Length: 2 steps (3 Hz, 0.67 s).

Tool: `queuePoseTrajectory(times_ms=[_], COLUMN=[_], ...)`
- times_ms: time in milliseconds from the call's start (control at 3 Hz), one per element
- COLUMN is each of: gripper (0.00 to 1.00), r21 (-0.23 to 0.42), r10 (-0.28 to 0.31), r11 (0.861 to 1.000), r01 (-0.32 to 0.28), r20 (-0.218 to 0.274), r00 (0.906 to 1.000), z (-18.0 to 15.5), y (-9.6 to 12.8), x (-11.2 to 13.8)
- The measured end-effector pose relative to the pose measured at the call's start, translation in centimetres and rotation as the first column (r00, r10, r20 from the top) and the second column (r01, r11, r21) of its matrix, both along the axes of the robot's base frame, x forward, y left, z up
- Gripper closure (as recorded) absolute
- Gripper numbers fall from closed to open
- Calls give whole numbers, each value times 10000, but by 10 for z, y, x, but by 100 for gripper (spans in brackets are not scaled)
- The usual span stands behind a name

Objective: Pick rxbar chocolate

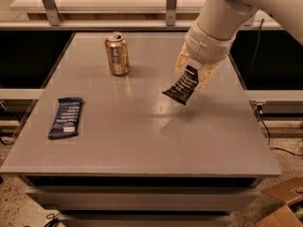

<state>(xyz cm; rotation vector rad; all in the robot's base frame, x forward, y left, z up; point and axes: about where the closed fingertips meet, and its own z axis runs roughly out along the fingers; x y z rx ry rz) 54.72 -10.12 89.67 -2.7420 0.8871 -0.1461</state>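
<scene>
The rxbar chocolate (182, 86), a small flat bar in a black wrapper with white text, hangs tilted in the air above the right middle of the grey table (142, 141). My gripper (193, 74) is shut on its upper end, with the tan fingers (182, 60) on either side of it. The bar's lower end clears the tabletop, and its reflection shows below on the surface. The white arm comes in from the upper right.
A gold can (117, 54) stands upright at the back left of the table. A longer dark blue bar (66, 117) lies flat near the left edge. A shelf with metal posts (171, 4) runs behind the table. Cardboard (284, 205) lies on the floor at lower right.
</scene>
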Motion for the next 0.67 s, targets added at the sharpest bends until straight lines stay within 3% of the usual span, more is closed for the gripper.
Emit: queuePoseTrajectory(times_ms=[667], gripper=[100], r21=[276], r10=[227], r11=[9994], r01=[-228], r20=[43], r00=[9997], z=[19], y=[6], x=[5])
